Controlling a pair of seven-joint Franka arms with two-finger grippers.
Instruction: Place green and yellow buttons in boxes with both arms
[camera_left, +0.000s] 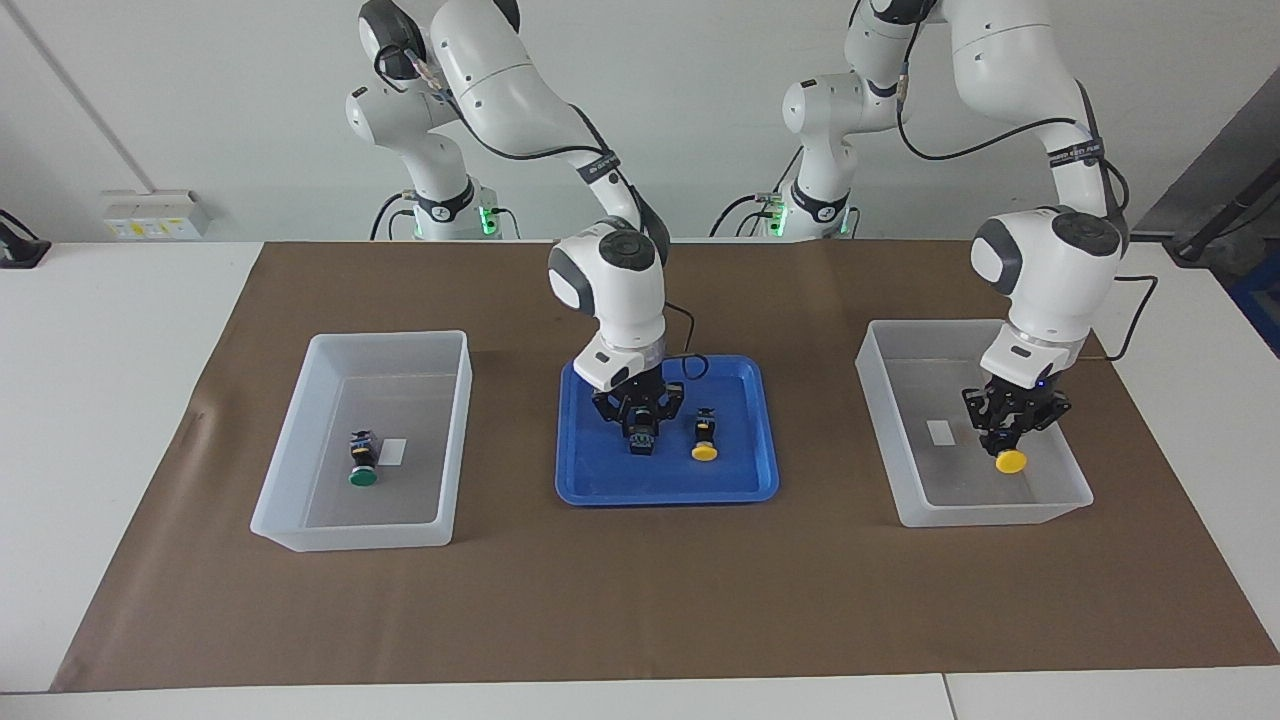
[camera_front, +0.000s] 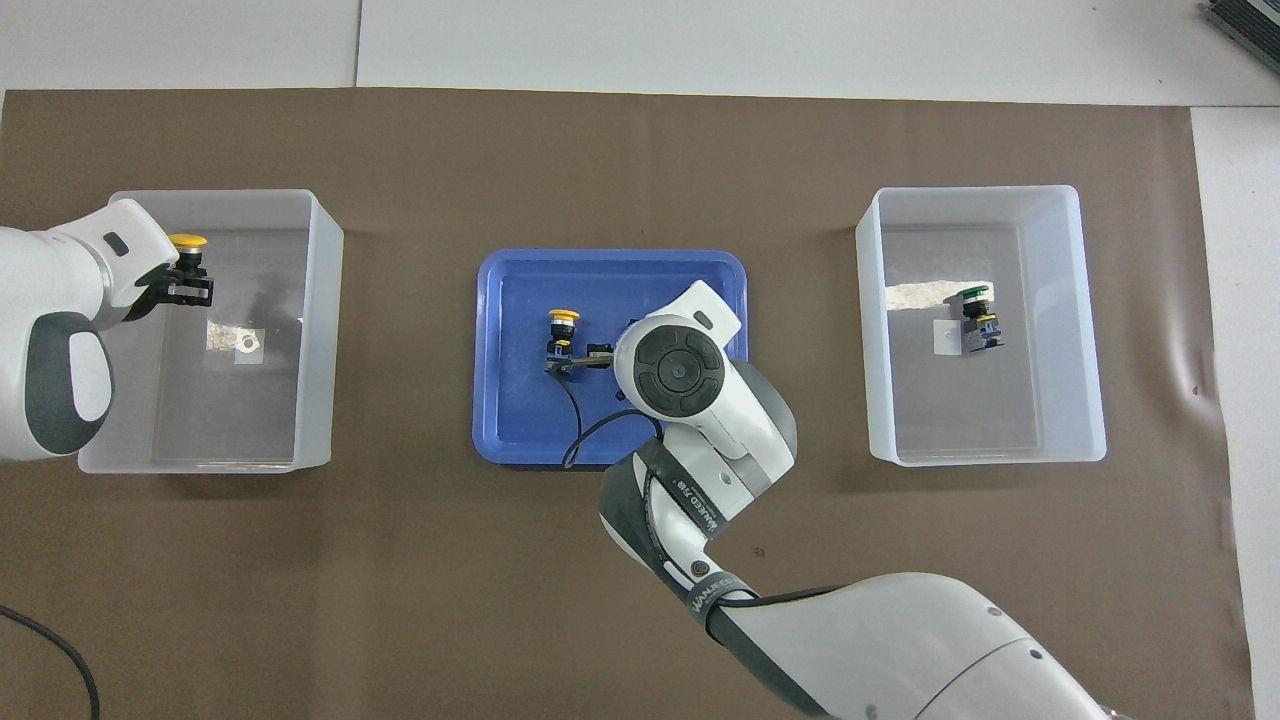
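Facing view: yellow button (camera_left: 1011, 461) pinched in left gripper (camera_left: 1008, 438) over box (camera_left: 1065, 498).

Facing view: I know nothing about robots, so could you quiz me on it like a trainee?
1. True or false: the translucent white plastic tub at the right arm's end holds a yellow-capped button.
2. The left hand grips: A) nothing, B) a yellow-capped black push button, C) a label?
3. The right hand is over the shallow blue plastic ____.
Key: 1 false, its button is green-capped; 2 B; 3 tray.
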